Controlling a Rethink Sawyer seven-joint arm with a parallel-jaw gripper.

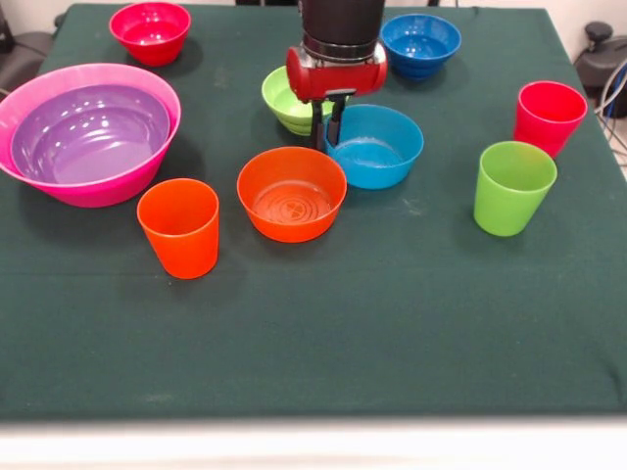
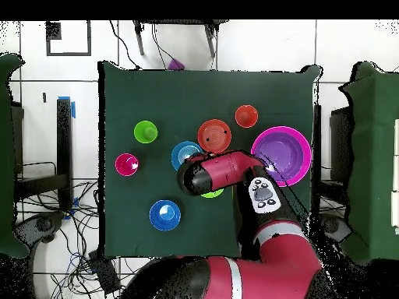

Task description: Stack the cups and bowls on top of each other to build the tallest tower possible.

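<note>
In the front view, the widest bowl [image 1: 98, 194] sits at the frame's left edge with a nested bowl [image 1: 88, 132] inside it. The upper-left bowl [image 1: 149, 31] and the upper-right bowl [image 1: 419, 44] lie near the top. At the centre, the gripper [image 1: 325, 127] grips the left rim of the right middle bowl, with the rear middle bowl [image 1: 282, 103] on its left. The front middle bowl [image 1: 291, 193] lies below them, with the left cup [image 1: 179, 227] beside it. The right cup [image 1: 512, 188] stands well to the right, and the far-right cup [image 1: 548, 116] is above it.
</note>
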